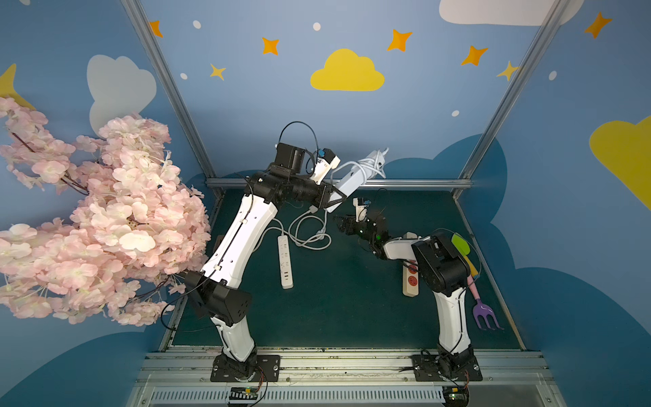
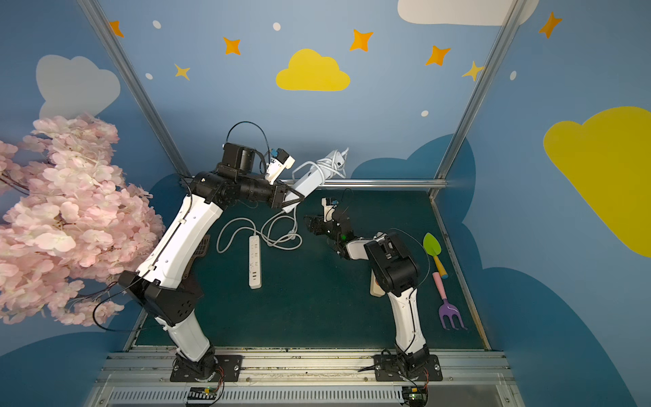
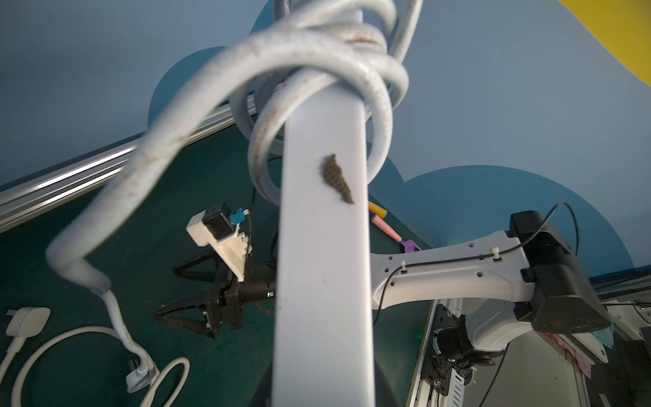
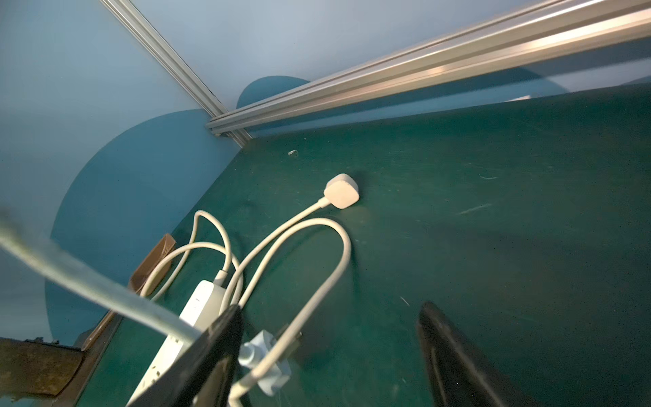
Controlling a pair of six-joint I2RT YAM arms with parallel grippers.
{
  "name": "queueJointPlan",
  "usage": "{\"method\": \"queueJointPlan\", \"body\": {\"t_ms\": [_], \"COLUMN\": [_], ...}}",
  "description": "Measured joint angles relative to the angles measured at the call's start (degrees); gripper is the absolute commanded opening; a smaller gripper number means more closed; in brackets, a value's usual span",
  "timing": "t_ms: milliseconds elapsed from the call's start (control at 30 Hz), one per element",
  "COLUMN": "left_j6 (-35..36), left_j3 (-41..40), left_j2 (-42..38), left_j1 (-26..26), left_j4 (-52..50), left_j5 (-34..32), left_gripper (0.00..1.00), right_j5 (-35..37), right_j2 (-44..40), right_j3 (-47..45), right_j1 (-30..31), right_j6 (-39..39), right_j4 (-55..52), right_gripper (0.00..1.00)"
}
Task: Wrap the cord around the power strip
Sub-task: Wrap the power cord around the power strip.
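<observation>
left gripper [image 1: 334,201] clamped power strip [image 1: 354,178], raised by bench's [image 1: 352,306] far edge | right gripper [image 4: 331,317] apart, empty | loose cord [image 3: 151,148] needed pinching near plug [image 3: 140,374], winding taut

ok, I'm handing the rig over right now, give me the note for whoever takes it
Grippers: left gripper shut on the power strip, held tilted above the table. right gripper open, empty, low near the plug.
Done: several loops of cord around the strip's far end.
To do: the loose tail hangs down to the plug on the table; wrap it.
</observation>
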Motion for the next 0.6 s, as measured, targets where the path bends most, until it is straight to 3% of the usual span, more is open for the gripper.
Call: {"method": "queueJointPlan", "body": {"t_ms": [200,400,467,600], "left_j6": [-0.1,-0.1,-0.1,-0.1], "left_j3": [-1.1,-1.1,-1.1,-1.1], "left_j2": [0.0,0.0,0.0,-0.1], "left_j1": [-0.1,-0.5,-0.7,-1.1], "left_j4": [0.3,0.6,0.6,0.6], "left_j5": [-0.7,-0.8,-0.8,-0.8], "left_gripper": [0.03,0.02,0.03,0.03], "right_j5": [0.2,0.2,0.8,2.7], "right_j2": [-5.1,1.2,3.7,8.9], "right_j3": [-2.1,6.9,9.6,15.5], "right_j1": [2.7,6.0,6.1,6.1], "right_j6": [-1.0,-0.1,0.6,1.9], "right_j4": [0.5,0.1,0.0,-1.8], "right_gripper": [0.81,0.79,0.72,0.39]}}
